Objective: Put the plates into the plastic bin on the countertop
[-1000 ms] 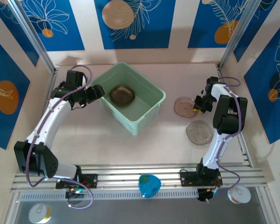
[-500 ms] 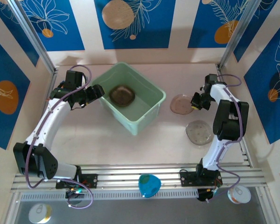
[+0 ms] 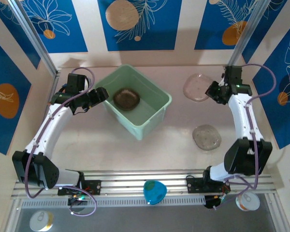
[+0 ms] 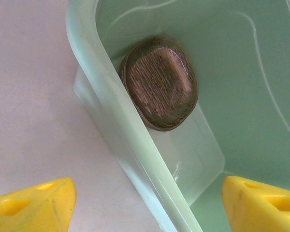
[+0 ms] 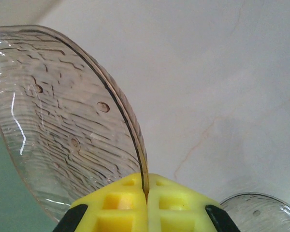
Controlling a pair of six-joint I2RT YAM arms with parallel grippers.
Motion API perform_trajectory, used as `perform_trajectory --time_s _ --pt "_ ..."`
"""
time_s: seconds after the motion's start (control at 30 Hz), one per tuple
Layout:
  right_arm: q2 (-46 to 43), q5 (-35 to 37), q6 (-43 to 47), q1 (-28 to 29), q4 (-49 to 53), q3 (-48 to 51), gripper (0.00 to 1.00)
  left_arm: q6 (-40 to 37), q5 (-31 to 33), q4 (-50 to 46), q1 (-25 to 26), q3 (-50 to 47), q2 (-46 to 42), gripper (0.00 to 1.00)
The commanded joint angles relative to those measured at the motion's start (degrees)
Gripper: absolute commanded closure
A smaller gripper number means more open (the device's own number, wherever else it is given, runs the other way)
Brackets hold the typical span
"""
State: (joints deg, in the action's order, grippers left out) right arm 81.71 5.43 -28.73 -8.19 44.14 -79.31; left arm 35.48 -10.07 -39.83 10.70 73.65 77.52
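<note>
Brownish plates (image 3: 126, 98) lie in the mint-green bin (image 3: 157, 113). Right gripper (image 3: 211, 92) clamps a clear ribbed plate (image 3: 197, 87) at the bin's 3 o'clock. A second clear plate (image 3: 206, 137) waits at 4 o'clock. Left gripper (image 3: 101, 94) gapes empty at 9 o'clock.

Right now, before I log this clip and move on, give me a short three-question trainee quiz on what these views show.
1. True or false: the right fingers are shut on the rim of a clear plate, holding it off the surface.
2. Where is the brownish stack of plates? A, on the front rail; B, inside the mint-green bin; C, leaning against the back wall.
3. How many plates lie flat on the countertop outside the bin?

Key: 1 true. 2 B. 3 one, the greyish plate beside the right arm.
</note>
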Motion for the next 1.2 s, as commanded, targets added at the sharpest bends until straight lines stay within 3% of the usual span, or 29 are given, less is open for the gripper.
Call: perform_trajectory --time_s 0.0,0.23,0.37,0.57,0.8,1.17 --pt "-3.4 -0.5 -4.7 0.4 -0.1 -3.2 1.0 -1.2 -0.5 0.1 0.6 -0.4 -1.6 0.21" --pt "-8.3 0.4 -11.2 6.0 -2.0 -8.9 1.0 -2.8 -0.5 -1.1 0.6 -0.1 -2.9 0.21" --pt "-6.0 3.9 -16.3 13.5 -0.3 -15.5 1.0 -3.8 -0.7 -1.5 0.6 0.1 -2.7 0.21" --pt "2.4 5.5 -25.6 25.6 0.6 -22.6 1.0 -5.0 -1.8 -1.8 0.6 1.9 -0.7 0.21" --pt "15.5 13.2 -33.9 38.5 4.2 -32.7 1.0 -6.6 -0.8 -3.4 0.6 4.0 0.1 0.21" --pt "29.0 14.9 -51.7 46.8 10.8 -39.7 1.0 -7.8 4.4 -6.5 0.5 4.9 -0.9 0.2"
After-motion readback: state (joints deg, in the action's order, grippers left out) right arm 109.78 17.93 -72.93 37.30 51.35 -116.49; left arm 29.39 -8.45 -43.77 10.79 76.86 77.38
